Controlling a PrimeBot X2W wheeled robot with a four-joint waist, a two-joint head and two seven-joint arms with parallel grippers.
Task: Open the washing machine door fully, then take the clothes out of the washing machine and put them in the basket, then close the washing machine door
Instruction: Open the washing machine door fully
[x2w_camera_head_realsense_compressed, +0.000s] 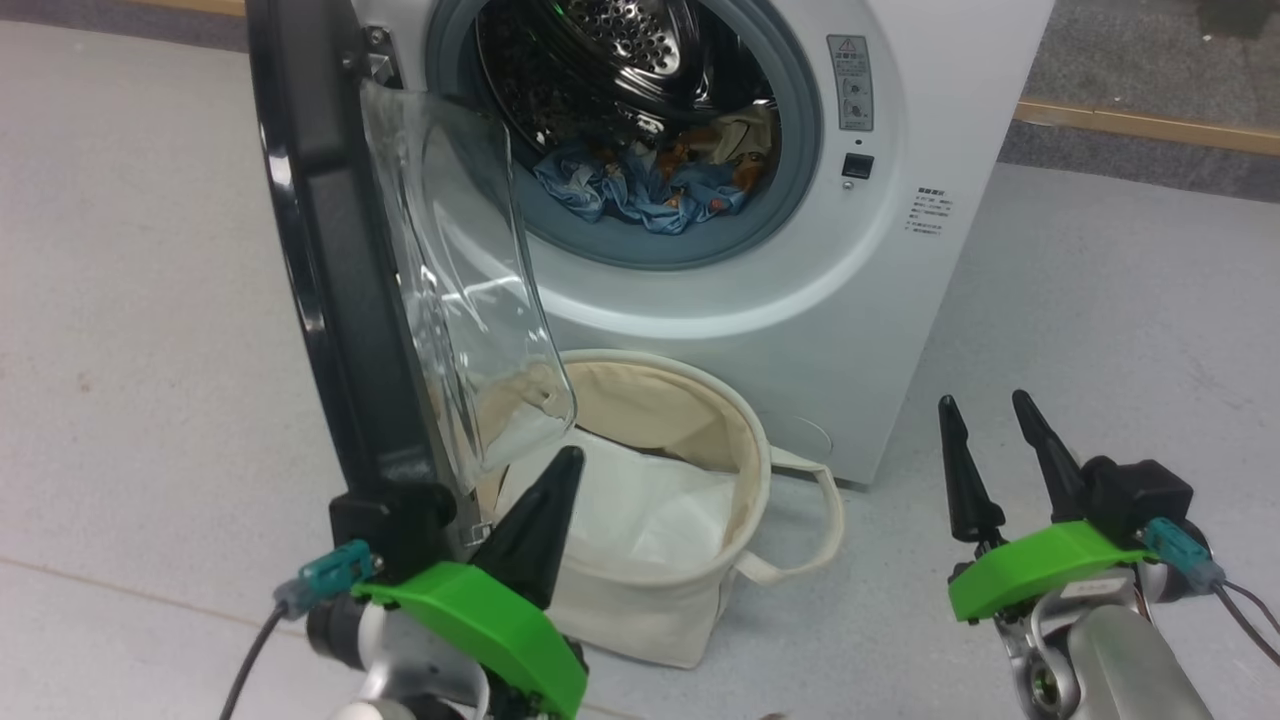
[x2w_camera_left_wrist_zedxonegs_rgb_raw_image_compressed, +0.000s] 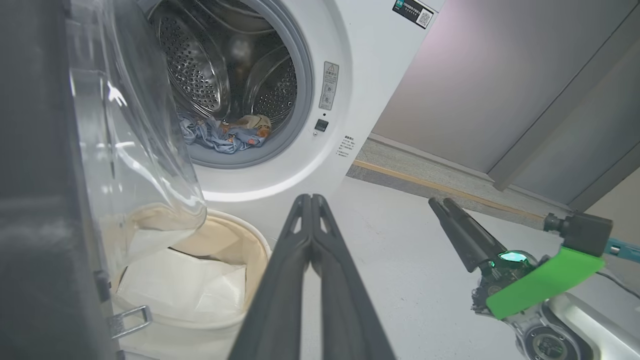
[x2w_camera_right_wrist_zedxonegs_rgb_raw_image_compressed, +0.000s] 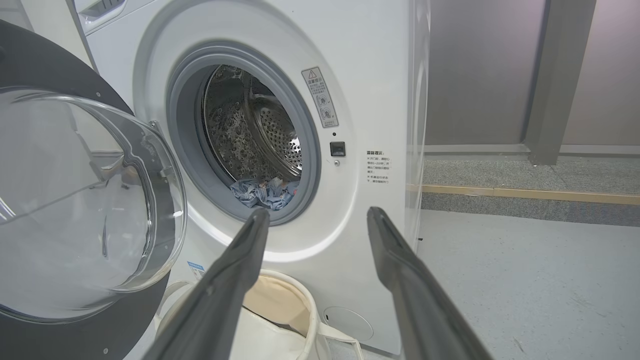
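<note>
The white washing machine (x2w_camera_head_realsense_compressed: 900, 250) stands with its round black-rimmed door (x2w_camera_head_realsense_compressed: 330, 280) swung out to the left, glass bowl (x2w_camera_head_realsense_compressed: 470, 290) facing inward. Blue and cream clothes (x2w_camera_head_realsense_compressed: 660, 180) lie at the bottom of the steel drum (x2w_camera_left_wrist_zedxonegs_rgb_raw_image_compressed: 220, 135). The cream basket (x2w_camera_head_realsense_compressed: 745, 520) sits on the floor below the opening, a flat white sheet inside. My left gripper (x2w_camera_head_realsense_compressed: 560, 475) is shut and empty, right beside the door's lower edge over the basket (x2w_camera_left_wrist_zedxonegs_rgb_raw_image_compressed: 235, 245). My right gripper (x2w_camera_head_realsense_compressed: 985, 410) hovers open and empty to the right of the machine (x2w_camera_right_wrist_zedxonegs_rgb_raw_image_compressed: 380, 100); the clothes (x2w_camera_right_wrist_zedxonegs_rgb_raw_image_compressed: 265, 192) show beyond its fingertips.
Pale grey floor surrounds the machine, with open room to the right (x2w_camera_head_realsense_compressed: 1120, 320). A wooden strip (x2w_camera_head_realsense_compressed: 1150, 125) and grey wall panels (x2w_camera_right_wrist_zedxonegs_rgb_raw_image_compressed: 500, 75) run behind. The open door blocks the left side of the basket.
</note>
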